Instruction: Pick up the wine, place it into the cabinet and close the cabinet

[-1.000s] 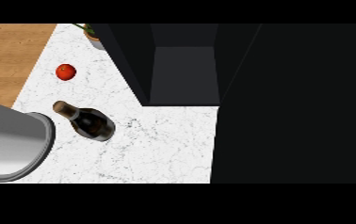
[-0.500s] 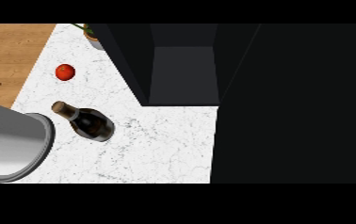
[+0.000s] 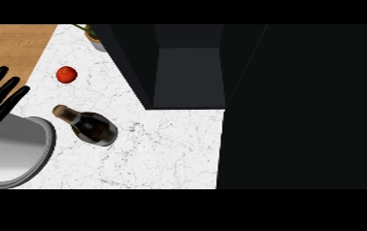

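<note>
Head view: dark wine bottle [image 3: 91, 127] with brown-topped neck on white counter [image 3: 168, 150]; left robot hand [image 3: 10, 97] nearby, fingers spread.

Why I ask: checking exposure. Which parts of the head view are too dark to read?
Head view: the cabinet and the area right of it sink into near-black, edges barely showing; the wine bottle is dark but clear against the pale counter; no blur or glare visible.
</note>
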You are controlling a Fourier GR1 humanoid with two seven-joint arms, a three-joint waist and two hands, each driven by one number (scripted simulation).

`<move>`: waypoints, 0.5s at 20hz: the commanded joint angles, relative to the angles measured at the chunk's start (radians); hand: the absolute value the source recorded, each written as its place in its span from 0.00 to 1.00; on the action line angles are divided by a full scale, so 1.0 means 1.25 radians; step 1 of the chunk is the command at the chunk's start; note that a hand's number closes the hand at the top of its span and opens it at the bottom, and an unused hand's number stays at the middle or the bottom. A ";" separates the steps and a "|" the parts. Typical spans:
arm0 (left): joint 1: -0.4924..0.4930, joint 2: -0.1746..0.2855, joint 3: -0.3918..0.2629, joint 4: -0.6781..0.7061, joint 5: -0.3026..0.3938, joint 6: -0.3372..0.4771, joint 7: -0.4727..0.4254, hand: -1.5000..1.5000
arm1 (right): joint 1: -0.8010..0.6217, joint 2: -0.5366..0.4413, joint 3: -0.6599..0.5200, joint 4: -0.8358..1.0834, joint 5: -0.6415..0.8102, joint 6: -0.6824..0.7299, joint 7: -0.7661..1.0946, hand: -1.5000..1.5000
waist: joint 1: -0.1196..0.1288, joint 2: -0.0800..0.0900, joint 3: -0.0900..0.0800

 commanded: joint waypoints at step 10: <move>-0.066 -0.080 -0.038 0.199 -0.235 -0.070 -0.162 0.00 | -0.020 -0.016 -0.045 -0.129 -0.094 -0.001 0.120 0.00 | -0.003 0.000 0.000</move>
